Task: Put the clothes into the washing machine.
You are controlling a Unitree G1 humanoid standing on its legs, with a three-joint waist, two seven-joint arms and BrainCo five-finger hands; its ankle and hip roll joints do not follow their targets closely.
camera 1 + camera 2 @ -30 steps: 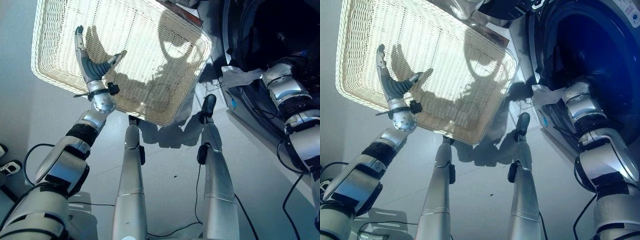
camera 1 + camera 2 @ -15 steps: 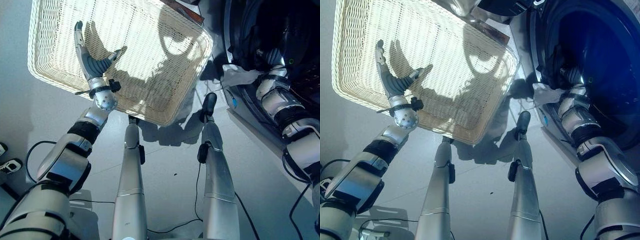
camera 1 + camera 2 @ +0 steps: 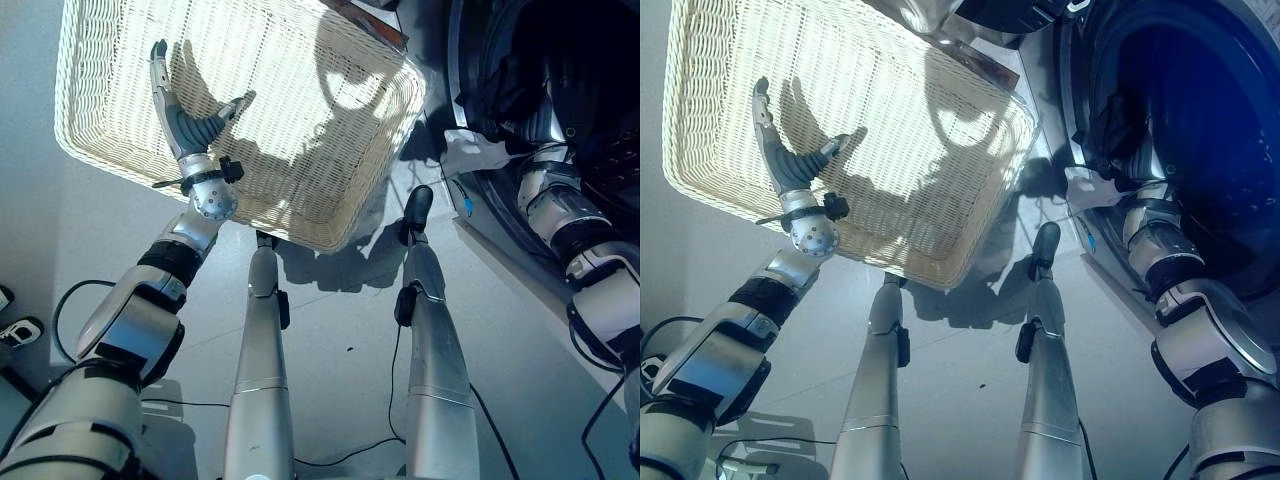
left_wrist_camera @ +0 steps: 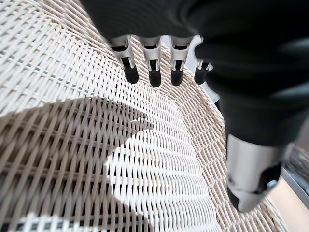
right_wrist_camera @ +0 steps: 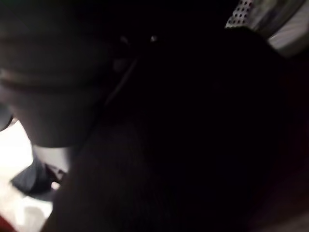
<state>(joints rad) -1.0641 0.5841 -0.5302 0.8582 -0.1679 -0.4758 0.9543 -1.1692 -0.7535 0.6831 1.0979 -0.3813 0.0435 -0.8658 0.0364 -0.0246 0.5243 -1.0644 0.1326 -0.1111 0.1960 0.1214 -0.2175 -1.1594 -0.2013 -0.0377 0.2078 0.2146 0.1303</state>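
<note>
Your basket (image 3: 300, 190) on the floor shows bare wicker across its whole bottom; no garment lies in it. Your left hand (image 3: 185, 125) hangs over the basket near its left edge, fingers (image 4: 153, 72) straight and apart, thumb spread, holding nothing.

Your right arm reaches through the washer (image 3: 1200, 120) opening, and its hand is deep in the dark drum; I cannot tell how its fingers stand. Dark clothes (image 3: 1110, 125) bunch at the left edge of the opening, just inside the rim. A pale cloth (image 3: 478, 152) drapes over the lower left lip of the opening, partly outside.

Judgement: loading is nearly complete. What remains is pushing the pale cloth fully inside and withdrawing your right arm.
</note>
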